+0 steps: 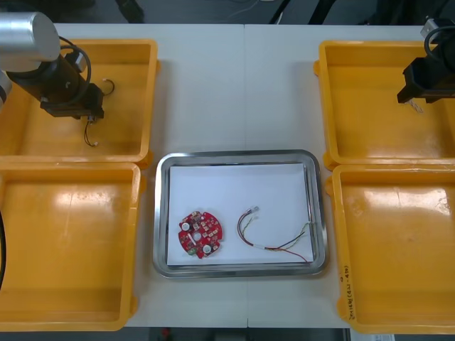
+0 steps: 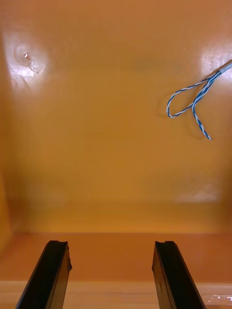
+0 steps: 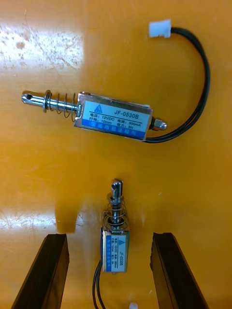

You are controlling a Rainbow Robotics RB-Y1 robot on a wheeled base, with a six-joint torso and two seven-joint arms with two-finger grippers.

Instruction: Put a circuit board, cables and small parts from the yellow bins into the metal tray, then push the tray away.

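Observation:
The metal tray, white inside, holds a round red circuit board and a red and yellow cable. My left gripper hangs over the far left yellow bin. In the left wrist view it is open, and a small metal part with black leads lies between the fingers without touching them. A second small metal part lies beyond it. My right gripper is over the far right yellow bin, open with nothing between the fingers. A twisted blue and white cable lies on the bin floor ahead of it.
The near left bin and near right bin flank the tray. Bare table stretches from the tray's far rim to the far edge, between the two far bins.

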